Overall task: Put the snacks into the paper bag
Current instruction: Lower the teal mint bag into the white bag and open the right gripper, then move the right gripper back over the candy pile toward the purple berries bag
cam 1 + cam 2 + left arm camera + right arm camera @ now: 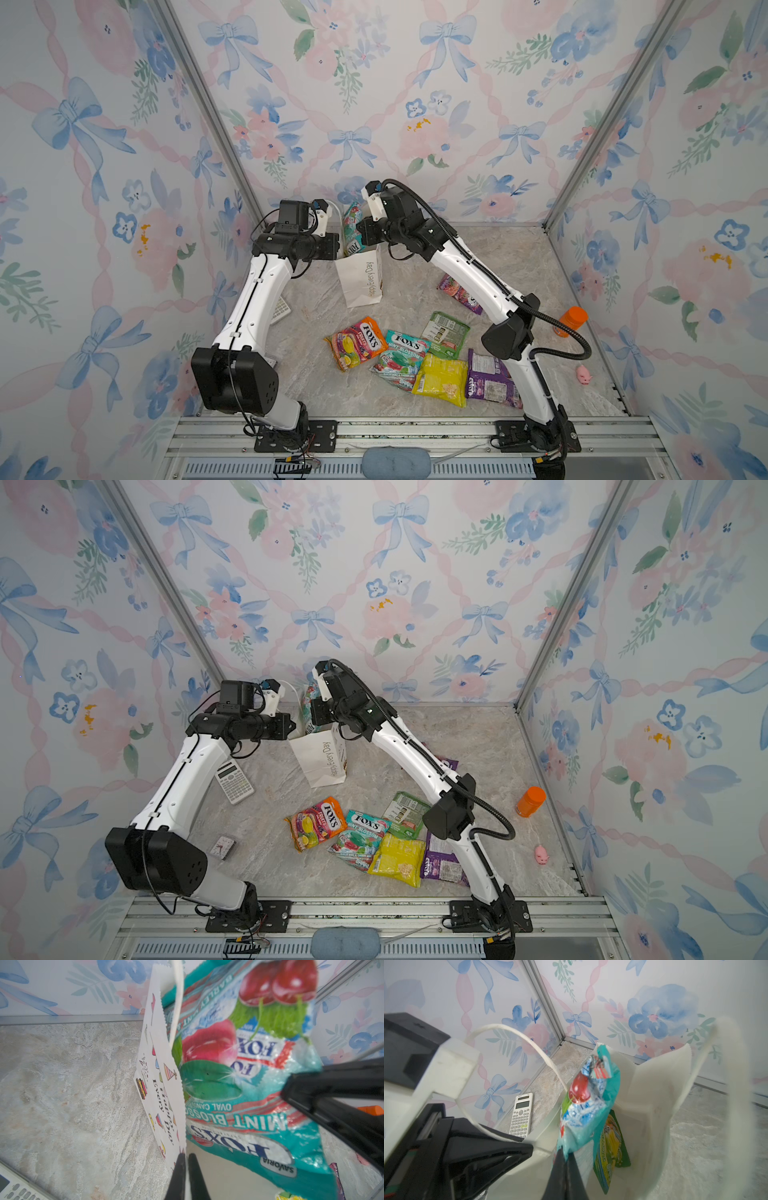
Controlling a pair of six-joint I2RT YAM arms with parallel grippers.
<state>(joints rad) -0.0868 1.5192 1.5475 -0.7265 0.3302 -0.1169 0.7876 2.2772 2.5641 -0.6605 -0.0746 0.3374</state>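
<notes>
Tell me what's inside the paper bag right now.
A teal mint packet, held by the right gripper, stands in the mouth of the paper bag, top sticking out. Deeper in sits a green-and-yellow packet. The bag's bottom is hidden behind them.

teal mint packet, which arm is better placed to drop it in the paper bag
Right. The right hand grips the teal mint packet at the mouth of the paper bag; the left hand is pinching the bag's rim.
</notes>
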